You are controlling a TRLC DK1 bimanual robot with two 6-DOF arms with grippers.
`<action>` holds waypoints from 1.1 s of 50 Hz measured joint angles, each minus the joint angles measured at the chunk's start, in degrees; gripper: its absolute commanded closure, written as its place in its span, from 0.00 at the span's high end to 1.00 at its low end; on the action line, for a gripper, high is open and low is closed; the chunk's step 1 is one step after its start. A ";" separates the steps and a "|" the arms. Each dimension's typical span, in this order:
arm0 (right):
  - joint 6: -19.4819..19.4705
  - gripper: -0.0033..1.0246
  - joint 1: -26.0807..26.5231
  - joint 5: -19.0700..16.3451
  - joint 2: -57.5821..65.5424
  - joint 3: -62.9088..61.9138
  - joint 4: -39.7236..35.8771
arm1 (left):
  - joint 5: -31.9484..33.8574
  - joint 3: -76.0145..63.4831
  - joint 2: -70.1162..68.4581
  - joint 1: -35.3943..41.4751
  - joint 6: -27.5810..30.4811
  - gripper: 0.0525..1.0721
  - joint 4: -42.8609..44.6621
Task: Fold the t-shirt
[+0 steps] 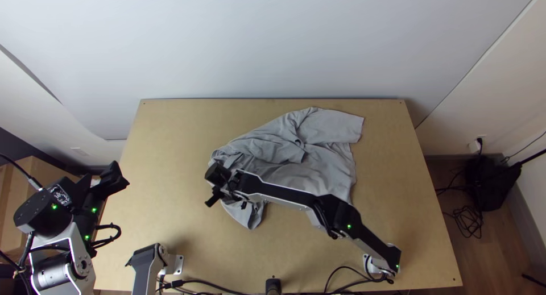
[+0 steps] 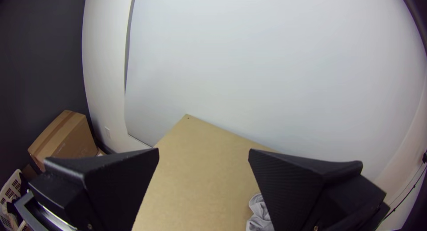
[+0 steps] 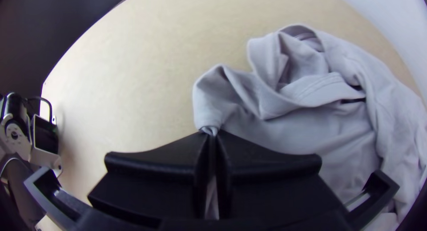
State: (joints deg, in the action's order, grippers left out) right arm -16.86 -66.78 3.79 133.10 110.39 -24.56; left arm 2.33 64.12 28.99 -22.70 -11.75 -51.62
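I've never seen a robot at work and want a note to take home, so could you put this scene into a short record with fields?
Item: grey t-shirt
Cloth state: rumpled, bunched near the middle of the table, not neatly folded
Right arm: right gripper shut on a bit of cloth at the shirt's edge
Left arm: left gripper open and empty, by the table's left edge
Surface: light wooden table
Nearby: cardboard box, left of the table

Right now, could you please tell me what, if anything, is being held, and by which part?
The right gripper holds the t-shirt by a pinched bit of its edge; the left gripper holds nothing.
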 measured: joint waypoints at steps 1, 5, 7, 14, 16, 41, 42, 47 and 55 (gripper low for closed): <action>-0.31 0.03 0.37 0.02 -0.61 -0.24 0.04 | 0.00 -0.13 0.00 0.15 0.00 0.95 0.04; -0.98 0.03 2.10 0.00 -3.52 -1.05 0.04 | 0.02 -0.70 0.24 0.94 0.00 0.95 0.07; -1.20 0.03 3.39 0.00 -5.38 -1.60 0.17 | 0.02 -1.05 0.42 1.62 0.00 0.95 0.07; -2.12 0.03 9.14 0.00 -11.63 -3.41 1.84 | 0.09 -2.23 1.66 5.81 -0.07 0.95 0.07; -2.29 0.03 11.13 0.00 -12.98 -3.74 2.14 | 0.17 -2.71 2.01 7.80 -0.15 0.95 0.11; -4.83 0.03 39.47 0.00 -21.16 -5.81 3.10 | 0.24 -12.70 6.34 38.77 -0.46 0.95 6.82; -4.96 0.03 40.33 0.02 -21.57 -5.99 3.08 | 0.24 -12.92 7.04 40.04 -0.46 0.95 7.13; -5.68 0.03 44.37 0.02 -23.98 -7.76 3.23 | 0.24 -14.25 10.91 45.33 -0.44 0.95 9.38; -6.10 0.03 49.72 0.02 -28.76 -13.25 7.39 | 0.24 -15.43 18.03 53.02 -0.22 0.95 14.88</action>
State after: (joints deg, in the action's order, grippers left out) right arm -22.96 -17.06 3.81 104.33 97.14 -17.17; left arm 2.57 48.69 47.03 30.33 -11.97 -36.73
